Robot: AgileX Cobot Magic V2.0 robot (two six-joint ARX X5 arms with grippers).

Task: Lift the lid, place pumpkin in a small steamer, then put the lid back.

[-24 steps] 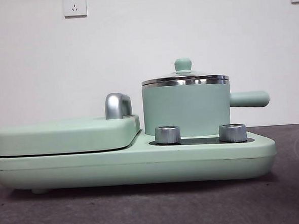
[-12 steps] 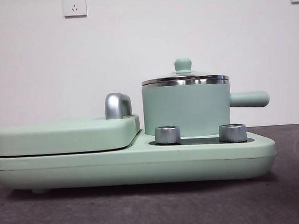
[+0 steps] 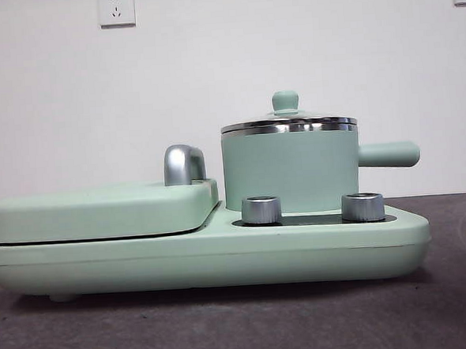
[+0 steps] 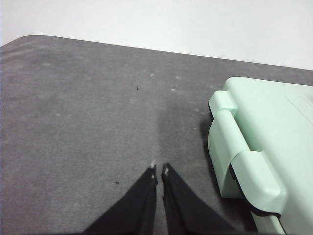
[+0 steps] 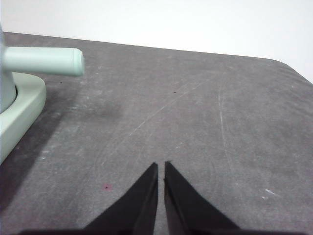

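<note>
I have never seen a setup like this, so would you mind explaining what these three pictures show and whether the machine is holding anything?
This is a two-armed robot at a dark grey table. The front view looks level across the table at a mint-green cooking appliance. On it stands a mint-green cylindrical pot with a stubby side handle, closed by a small steel-rimmed lid with a green knob. Beside the pot lies a wide flat green cover with a chrome handle.

The other two pictures come from cameras on the wrists. The left hand hangs over bare table near the appliance's end; the right hand hangs near the pot's handle. Both are shut and hold nothing. No pumpkin is visible.
</note>
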